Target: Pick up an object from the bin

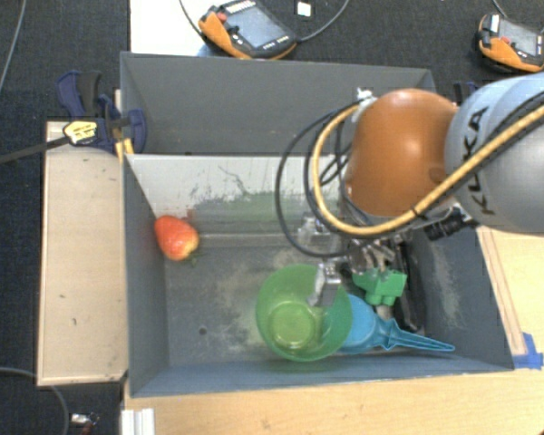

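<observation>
Gripper (330, 285) over translucent green cup (288, 326)

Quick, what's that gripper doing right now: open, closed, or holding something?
Gripper: cannot be told; it hangs over the rim of the round green plastic cup in the grey metal bin.

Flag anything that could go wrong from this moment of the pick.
1. The end effector sits at the rim of the green cup, which lies against a blue funnel-like piece; a lift might drag both or slip off the rim.
2. This cluster sits near the bin's front wall, so the end effector could scrape it.
</observation>
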### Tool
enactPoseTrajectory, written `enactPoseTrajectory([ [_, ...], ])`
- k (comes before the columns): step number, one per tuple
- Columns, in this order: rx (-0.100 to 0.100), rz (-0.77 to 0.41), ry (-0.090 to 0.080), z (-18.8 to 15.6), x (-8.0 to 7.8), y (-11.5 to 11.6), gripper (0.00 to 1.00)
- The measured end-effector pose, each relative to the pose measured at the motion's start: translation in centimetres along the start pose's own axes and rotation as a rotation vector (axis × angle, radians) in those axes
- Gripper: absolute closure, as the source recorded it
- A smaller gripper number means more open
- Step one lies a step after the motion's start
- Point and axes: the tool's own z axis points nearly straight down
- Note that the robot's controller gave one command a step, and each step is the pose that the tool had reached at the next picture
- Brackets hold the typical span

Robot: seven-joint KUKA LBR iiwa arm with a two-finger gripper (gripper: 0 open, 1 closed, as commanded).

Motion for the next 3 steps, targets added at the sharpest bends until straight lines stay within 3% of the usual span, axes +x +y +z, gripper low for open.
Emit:
enactPoseTrajectory([
  [1, -0.001, 0.004, -0.008, -0.5, -0.2, 0.0, 0.00],
  [2, 0.000, 0.231, -0.008, 4.4, -4.2, -5.3, 0.00],
  [3, -0.002, 0.170, -0.015, 4.3, -4.7, -4.9, 0.00],
])
